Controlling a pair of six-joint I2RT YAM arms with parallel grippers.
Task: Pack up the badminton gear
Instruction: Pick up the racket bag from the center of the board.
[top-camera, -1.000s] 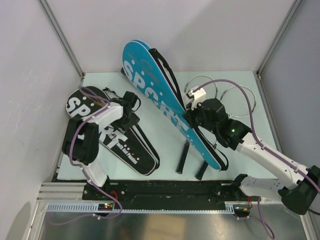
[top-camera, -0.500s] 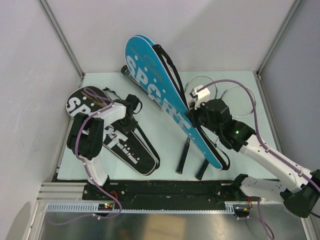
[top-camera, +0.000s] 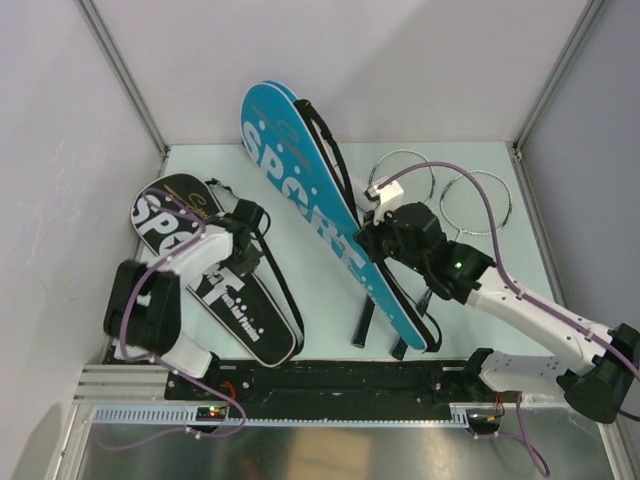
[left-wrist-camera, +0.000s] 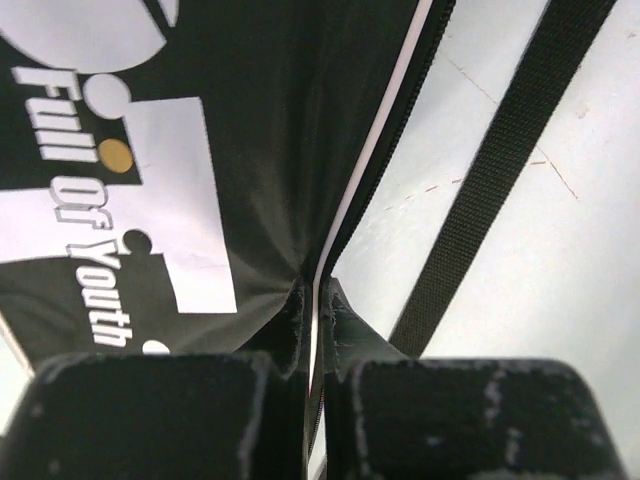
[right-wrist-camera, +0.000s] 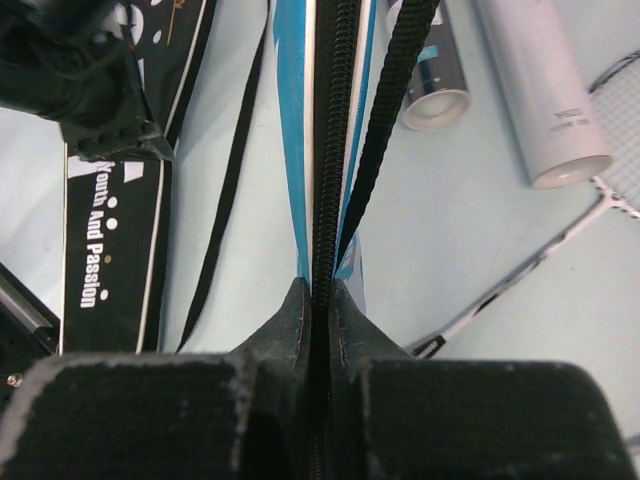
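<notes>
The blue SPORT bag (top-camera: 320, 215) stands on edge, slanting across the middle of the table. My right gripper (top-camera: 368, 240) is shut on its zipper edge (right-wrist-camera: 330, 150); in the right wrist view the gripper (right-wrist-camera: 320, 290) pinches the black zip. The black SPORT bag (top-camera: 215, 280) lies flat at the left. My left gripper (top-camera: 245, 258) is shut on its right edge, and in the left wrist view the gripper (left-wrist-camera: 320, 292) clamps the white-piped rim of that bag (left-wrist-camera: 230, 120). Two rackets (top-camera: 364, 320) lie partly under the blue bag. No shuttlecock shows.
A dark tube (right-wrist-camera: 435, 70) and a white tube (right-wrist-camera: 540, 100) lie on the table beyond the blue bag. A racket shaft (right-wrist-camera: 520, 270) runs to their right. A black strap (left-wrist-camera: 500, 160) trails beside the black bag. Walls close in the pale table (top-camera: 470, 150).
My left gripper has closed on the black bag's edge and the left arm has swung toward the near left. The right gripper has shifted the blue bag slightly left.
</notes>
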